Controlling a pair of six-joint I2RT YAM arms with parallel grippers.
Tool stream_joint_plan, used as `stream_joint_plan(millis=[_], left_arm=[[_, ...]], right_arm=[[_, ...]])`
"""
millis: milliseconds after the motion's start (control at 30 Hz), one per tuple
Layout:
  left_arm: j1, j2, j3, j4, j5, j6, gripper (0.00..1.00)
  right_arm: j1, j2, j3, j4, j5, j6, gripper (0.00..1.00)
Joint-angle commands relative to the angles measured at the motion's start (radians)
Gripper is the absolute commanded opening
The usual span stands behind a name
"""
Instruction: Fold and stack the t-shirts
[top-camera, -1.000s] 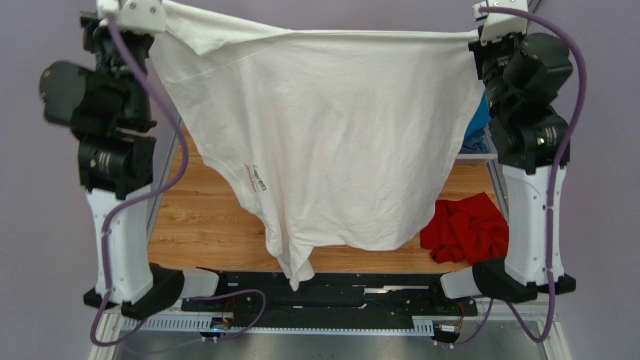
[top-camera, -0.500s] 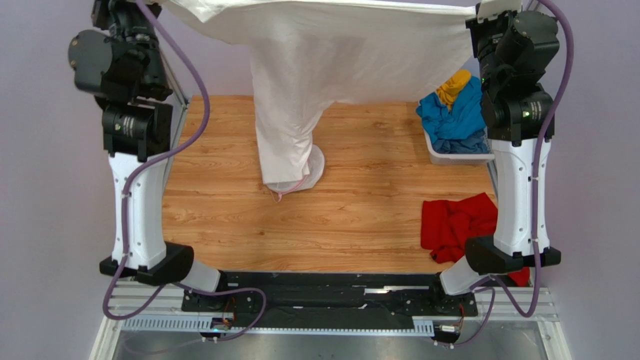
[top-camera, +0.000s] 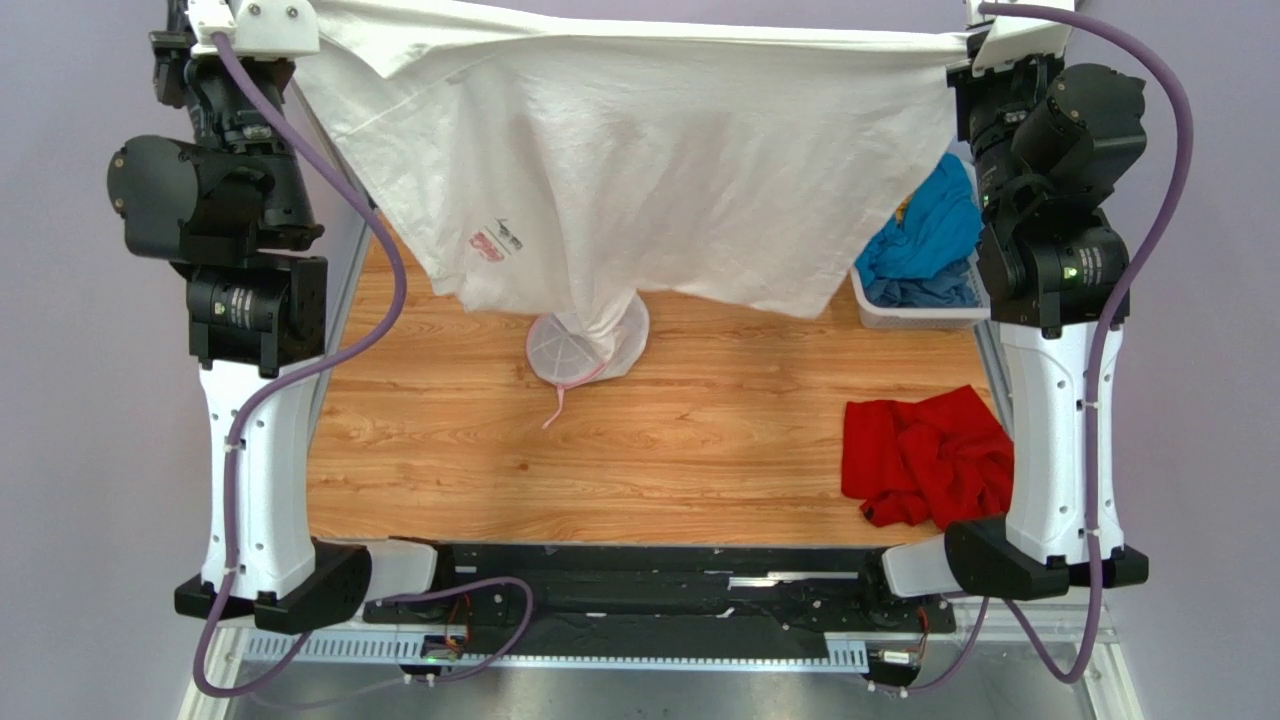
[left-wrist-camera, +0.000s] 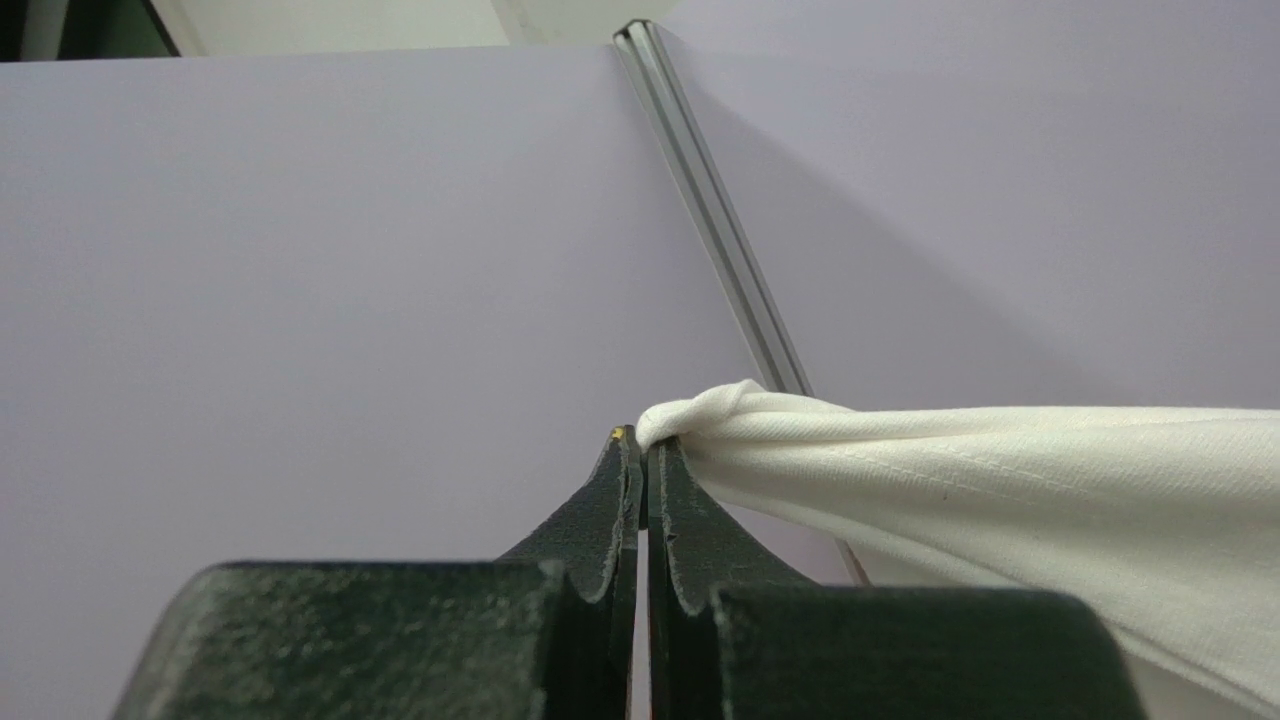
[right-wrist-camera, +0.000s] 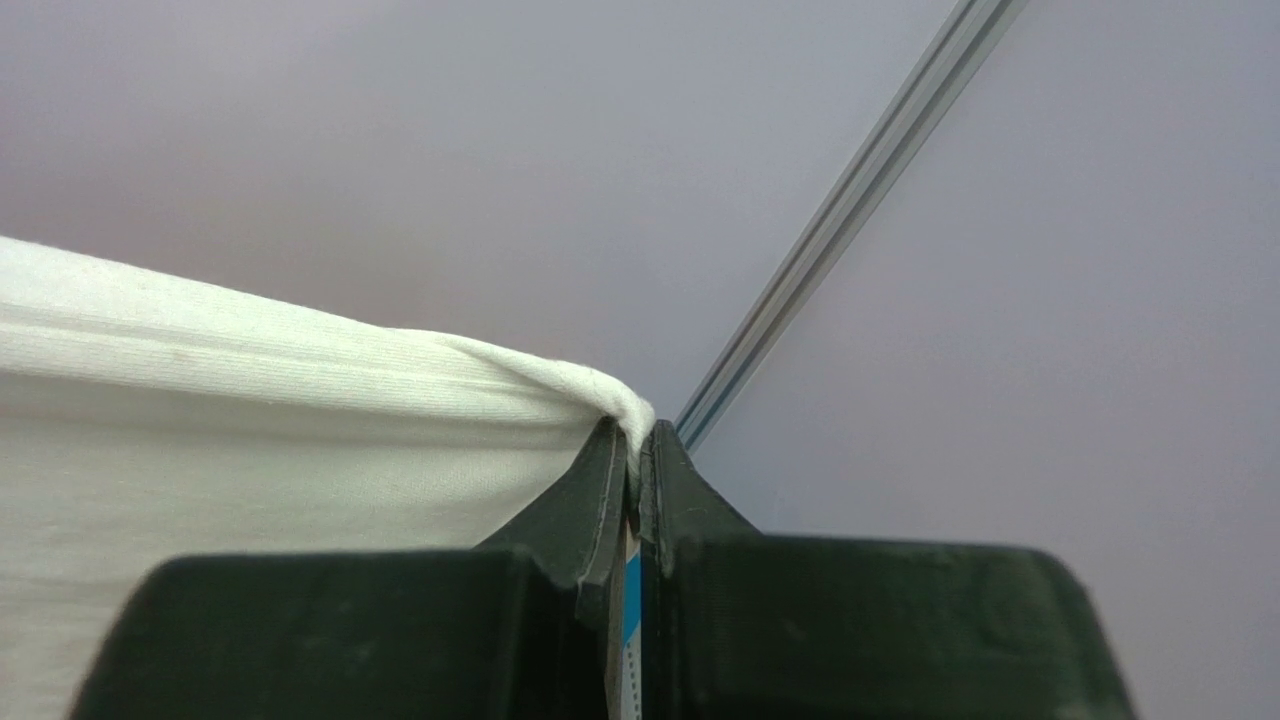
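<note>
The white t-shirt (top-camera: 646, 165) hangs stretched across the frame's top, its corners clamped in the left hand (left-wrist-camera: 643, 444) and right hand (right-wrist-camera: 639, 437), probably to spread it flat for folding. The red t-shirt (top-camera: 924, 458) lies crumpled lower right on the surface (top-camera: 721, 450).

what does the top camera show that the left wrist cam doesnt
Only the top view: the wooden table, a crumpled red t-shirt at its right, a blue t-shirt in the white basket, and the white t-shirt spread full width between both arms. Only the left wrist view: the left gripper, close up, shut on a bunched corner of cloth. Both: that white t-shirt, held up taut.
</note>
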Motion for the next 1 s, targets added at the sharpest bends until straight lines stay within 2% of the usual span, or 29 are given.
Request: stream_joint_plan(millis=[0, 267, 367, 533, 767, 967], left_arm=[[0.047, -0.066, 0.052, 0.016, -0.095, -0.037, 0.00], [0.047, -0.040, 0.098, -0.257, -0.026, -0.182, 0.00], [0.047, -0.041, 0.057, -0.312, 0.011, -0.241, 0.00], [0.047, -0.093, -0.161, -0.337, 0.137, -0.286, 0.00], [0.039, -0.133, -0.438, -0.403, 0.344, -0.324, 0.00], [-0.035, -0.123, -0.535, -0.430, 0.448, -0.315, 0.00]], right_arm=[[-0.063, -0.036, 0.002, -0.009, 0.164, -0.038, 0.00], [-0.132, -0.018, 0.045, -0.015, 0.177, -0.073, 0.00], [-0.228, -0.010, 0.065, -0.023, 0.155, -0.065, 0.00], [-0.337, -0.024, 0.063, -0.046, 0.108, -0.039, 0.00], [-0.373, -0.066, -0.020, -0.064, 0.065, -0.038, 0.00], [-0.373, -0.078, -0.012, -0.075, 0.062, -0.028, 0.00]])
